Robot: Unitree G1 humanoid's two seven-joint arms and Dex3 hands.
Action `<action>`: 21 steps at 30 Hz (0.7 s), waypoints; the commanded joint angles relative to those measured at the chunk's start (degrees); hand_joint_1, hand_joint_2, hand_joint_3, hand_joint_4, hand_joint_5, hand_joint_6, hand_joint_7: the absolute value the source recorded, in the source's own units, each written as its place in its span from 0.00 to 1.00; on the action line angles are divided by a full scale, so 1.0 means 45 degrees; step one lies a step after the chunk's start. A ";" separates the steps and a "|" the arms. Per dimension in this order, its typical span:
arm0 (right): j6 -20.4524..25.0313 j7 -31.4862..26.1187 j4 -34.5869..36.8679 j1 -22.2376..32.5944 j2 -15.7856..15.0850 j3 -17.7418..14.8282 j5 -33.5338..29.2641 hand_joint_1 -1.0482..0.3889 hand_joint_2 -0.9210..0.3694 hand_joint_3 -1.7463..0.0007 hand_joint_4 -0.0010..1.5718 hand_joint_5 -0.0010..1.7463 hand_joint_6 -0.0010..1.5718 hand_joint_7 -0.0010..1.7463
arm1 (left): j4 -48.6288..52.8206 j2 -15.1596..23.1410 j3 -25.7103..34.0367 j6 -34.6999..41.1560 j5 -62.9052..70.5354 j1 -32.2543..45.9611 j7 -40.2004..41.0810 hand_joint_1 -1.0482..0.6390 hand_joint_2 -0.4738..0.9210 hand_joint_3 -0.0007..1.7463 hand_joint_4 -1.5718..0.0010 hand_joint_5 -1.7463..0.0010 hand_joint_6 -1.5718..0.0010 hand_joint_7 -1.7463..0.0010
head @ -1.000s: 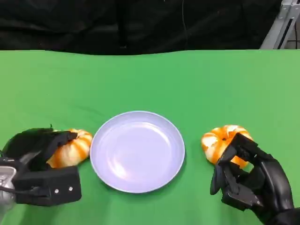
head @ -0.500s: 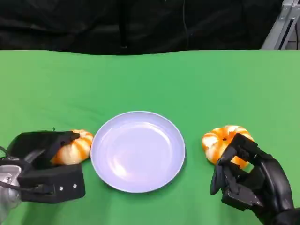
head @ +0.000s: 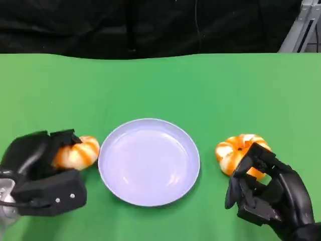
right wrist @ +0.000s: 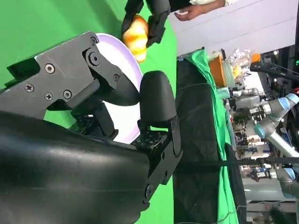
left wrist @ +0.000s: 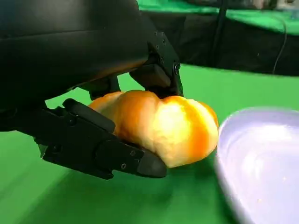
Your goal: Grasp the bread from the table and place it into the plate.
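The left hand's (head: 42, 170) fingers (left wrist: 107, 149) clamp a bread roll (head: 76, 152) from above and below, hiding its near side; it sits at the plate's (head: 149, 161) nine o'clock, long axis pointing toward the rim. The right hand (head: 268, 193), fingers curled closed and holding nothing, covers the near edge of a second roll (head: 235, 150) at three o'clock on the green tabletop (head: 160, 85).

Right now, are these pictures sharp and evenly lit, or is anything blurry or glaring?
Head view: sharp, evenly lit, with soft pale sheen on the plate and a faint shadow along its near rim. Left wrist view: the bread in the left hand is fairly crisp, but the plate's rim nearby is smeared out of focus. Right wrist view: the picture is turned sideways, the close right hand looms large, and the background is bright.
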 commanded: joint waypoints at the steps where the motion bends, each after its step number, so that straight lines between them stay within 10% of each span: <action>1: -0.0216 0.0034 -0.0087 0.0023 -0.0159 -0.0155 0.0065 0.67 0.26 0.32 0.54 1.00 0.40 0.97 | -0.1188 0.0790 0.0662 0.0077 -0.0595 0.0205 -0.0570 0.57 1.00 0.24 0.61 0.00 0.58 0.22; 10: -0.0002 0.0000 -0.0189 0.0055 -0.0149 -0.0163 0.0157 0.66 0.27 0.32 0.54 1.00 0.40 0.98 | -0.4109 0.0905 0.1394 0.0540 -0.1021 0.0862 -0.1440 0.58 1.00 0.16 0.57 0.04 0.45 0.41; 21: 0.0017 -0.0044 -0.0246 0.0036 -0.0112 -0.0121 0.0131 0.67 0.26 0.32 0.54 1.00 0.40 0.98 | -0.6201 -0.0095 0.0772 0.0305 -0.0790 0.1175 -0.2683 0.61 0.97 0.19 0.60 0.00 0.53 0.24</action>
